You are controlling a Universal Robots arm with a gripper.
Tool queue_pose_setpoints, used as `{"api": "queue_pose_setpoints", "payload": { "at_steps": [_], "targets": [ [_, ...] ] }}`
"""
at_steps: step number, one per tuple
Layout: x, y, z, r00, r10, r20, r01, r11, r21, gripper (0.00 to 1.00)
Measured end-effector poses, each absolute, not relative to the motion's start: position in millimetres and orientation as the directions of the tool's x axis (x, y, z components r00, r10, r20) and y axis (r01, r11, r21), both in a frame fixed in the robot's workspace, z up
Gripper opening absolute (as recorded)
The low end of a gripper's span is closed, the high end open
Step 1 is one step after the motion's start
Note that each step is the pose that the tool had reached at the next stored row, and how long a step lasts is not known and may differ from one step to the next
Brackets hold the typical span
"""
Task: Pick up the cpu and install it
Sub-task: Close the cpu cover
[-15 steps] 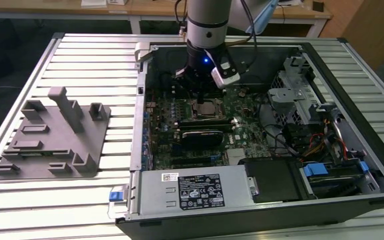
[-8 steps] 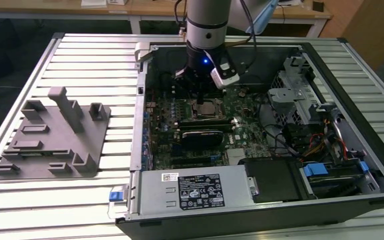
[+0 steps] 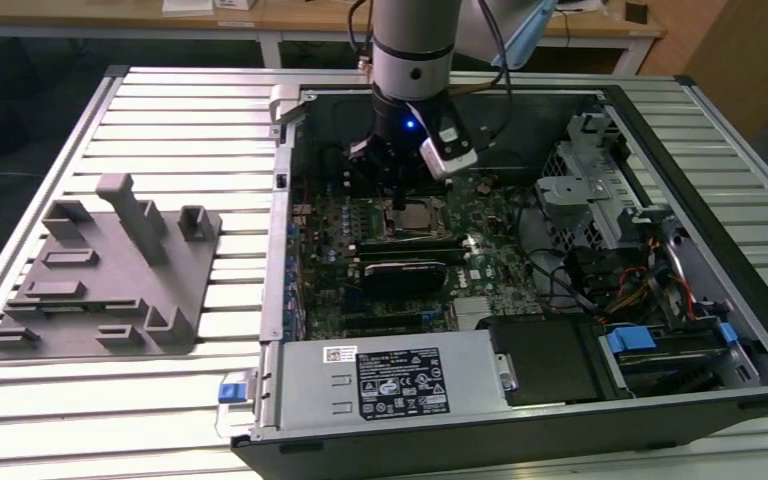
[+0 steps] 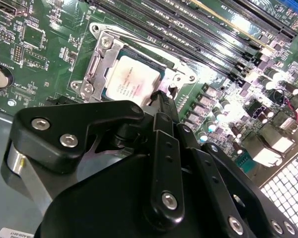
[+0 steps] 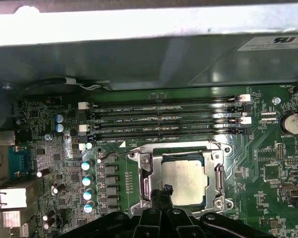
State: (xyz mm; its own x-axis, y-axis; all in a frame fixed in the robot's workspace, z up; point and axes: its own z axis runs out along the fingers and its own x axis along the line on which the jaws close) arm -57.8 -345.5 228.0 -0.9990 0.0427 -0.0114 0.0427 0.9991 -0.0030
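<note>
Slatted tabletop (image 3: pixel 157 400): pale metal, ribbed with long grooves; broad bare strips along the near edge and on the exterior view's left.

Fixture (image 3: pixel 104 270): matte grey plastic, blocky, with upright posts; well apart from the case, on the exterior view's left.

Case (image 3: pixel 491 445): black sheet metal, laid on its side, uncovered on top.

Power supply (image 3: pixel 384 375): bright metal box with a printed label, against the near wall; just beside a black boxy bay (image 3: pixel 551 360).

Circuit board (image 5: pixel 268 148): flat, green, crowded with small parts.

cpu (image 5: pixel 187 181): square, flat, dull silver top; seated level in the socket (image 5: pixel 221 173), all four edges inside the metal frame.

Fingers (image 4: pixel 166 153): hard black bolted links, pressed together tip to tip, gripping nothing; poised over one edge of the cpu, contact impossible to tell.

Capacitors (image 5: pixel 88 181): row of small shiny cylinders near the socket.

Memory slots (image 5: pixel 164 121): long black parallel rails just past the socket.

Arm (image 3: pixel 418 40): smooth pale cylinder, upright over the board, with free space between it and the case walls.
</note>
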Motion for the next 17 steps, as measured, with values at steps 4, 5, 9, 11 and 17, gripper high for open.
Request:
{"api": "queue_pose_setpoints", "payload": {
  "at_steps": [4,5,9,11,17],
  "targets": [
    [-58.2,-345.5,227.0,-0.999,0.043,-0.011,0.043,0.999,-0.003,0.11],
    [-58.3,-345.5,226.8,-0.999,0.043,-0.011,0.043,0.999,-0.003,0.11],
    [-58.8,-345.5,226.0,-0.999,0.043,-0.011,0.043,0.999,-0.003,0.11],
    [-58.9,-345.5,225.4,-0.999,0.043,-0.011,0.043,0.999,-0.003,0.11],
    [-59.6,-345.5,223.9,-0.999,0.043,-0.011,0.043,0.999,-0.003,0.11]
  ]
}}
